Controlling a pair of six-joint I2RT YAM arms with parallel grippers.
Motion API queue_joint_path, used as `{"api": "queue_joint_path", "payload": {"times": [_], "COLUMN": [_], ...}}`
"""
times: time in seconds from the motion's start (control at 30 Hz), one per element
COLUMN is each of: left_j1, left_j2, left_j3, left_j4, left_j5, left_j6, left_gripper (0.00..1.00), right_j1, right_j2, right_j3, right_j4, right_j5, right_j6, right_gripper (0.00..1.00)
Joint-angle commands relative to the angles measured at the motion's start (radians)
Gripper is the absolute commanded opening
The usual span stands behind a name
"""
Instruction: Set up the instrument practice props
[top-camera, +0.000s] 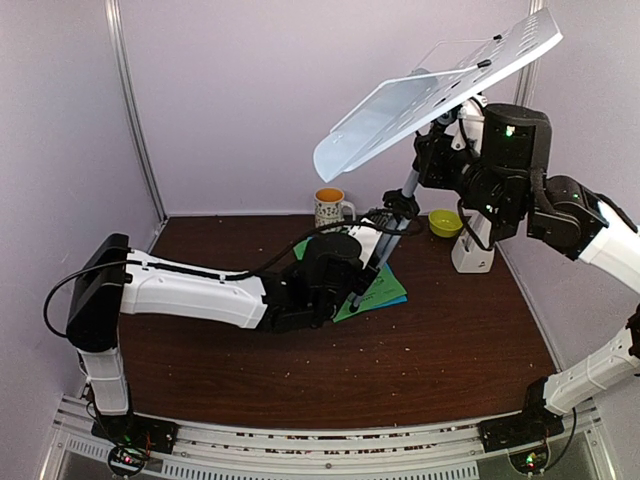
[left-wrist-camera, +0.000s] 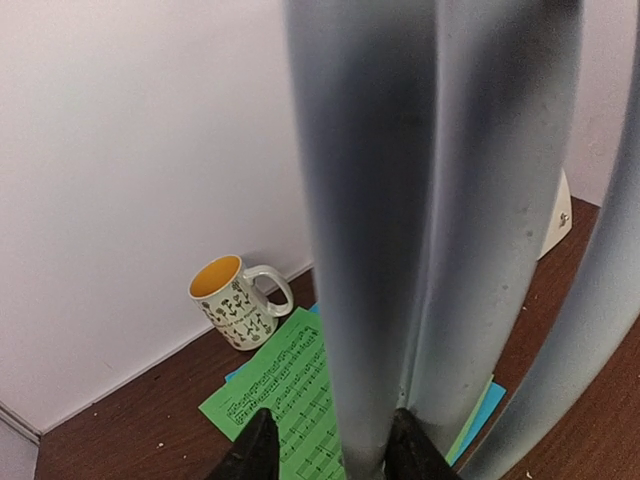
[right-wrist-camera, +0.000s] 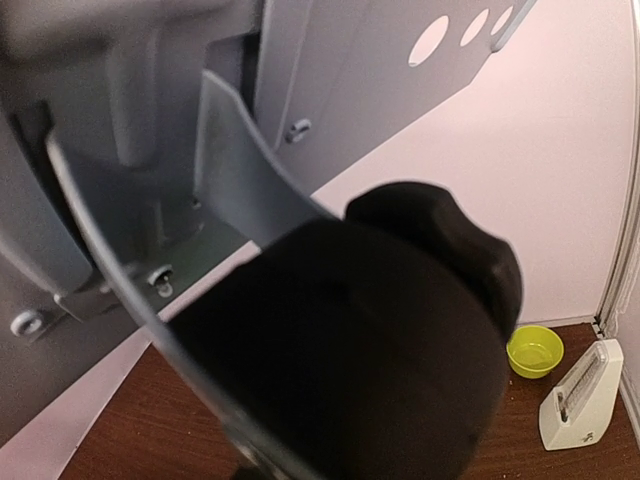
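Note:
The pale grey perforated music stand (top-camera: 440, 85) tilts high at the back on its silver tripod (top-camera: 403, 200). My left gripper (top-camera: 352, 268) is partway up the tripod, shut on a silver tripod leg (left-wrist-camera: 370, 300), which sits between my fingertips (left-wrist-camera: 256, 452). My right gripper (top-camera: 440, 150) is up behind the stand's desk at its neck. A large black knob (right-wrist-camera: 350, 350) fills the right wrist view and hides the jaws. Green (top-camera: 378, 290) and blue (left-wrist-camera: 482, 412) music sheets lie under the tripod. The white metronome (top-camera: 472, 252) stands to the right.
A patterned mug (top-camera: 330, 208) stands at the back wall left of the tripod, and shows in the left wrist view (left-wrist-camera: 232, 300). A small green bowl (top-camera: 445, 222) sits by the back wall near the metronome. The grey underside of the stand's desk (right-wrist-camera: 350, 80) is close above my right wrist.

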Motion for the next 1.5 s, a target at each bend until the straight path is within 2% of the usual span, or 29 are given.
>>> {"api": "queue_joint_path", "payload": {"times": [0.0,0.17,0.33,0.47,0.6,0.8,1.1,1.13,1.23,1.47], "left_j1": [0.006,0.006,0.006,0.006,0.006,0.006,0.006,0.006,0.006,0.005], "left_j2": [0.008,-0.004,-0.023,-0.051,-0.063,-0.085,-0.136,-0.147,-0.201,-0.35], "left_j3": [0.009,-0.029,-0.067,-0.119,-0.161,-0.227,-0.284,-0.293,-0.355,-0.556], "left_j4": [0.047,0.071,0.057,0.074,0.069,0.035,-0.015,-0.021,-0.027,0.075], "left_j5": [-0.001,0.031,0.046,0.098,0.134,0.226,0.236,0.225,0.224,0.279], "left_j6": [0.03,0.083,0.129,0.19,0.265,0.331,0.27,0.249,0.201,0.137], "left_gripper": [0.35,0.24,0.1,0.07,0.0,0.0,0.0,0.01,0.21,0.52], "right_j1": [0.022,0.022,0.023,0.022,0.022,0.021,0.02,0.02,0.019,0.01], "right_j2": [-0.08,-0.085,-0.092,-0.091,-0.091,-0.078,-0.004,0.008,0.04,0.059], "right_j3": [0.042,0.041,0.045,0.066,0.087,0.12,0.145,0.153,0.186,0.236], "right_j4": [0.269,0.266,0.269,0.258,0.258,0.245,0.246,0.245,0.237,0.246], "right_j5": [0.008,0.012,0.029,0.032,0.036,0.018,-0.142,-0.162,-0.197,-0.25], "right_j6": [0.045,0.036,-0.004,-0.037,-0.069,-0.133,-0.18,-0.186,-0.196,-0.212], "right_gripper": [0.0,0.0,0.0,0.0,0.0,0.0,0.0,0.0,0.0,0.0]}}
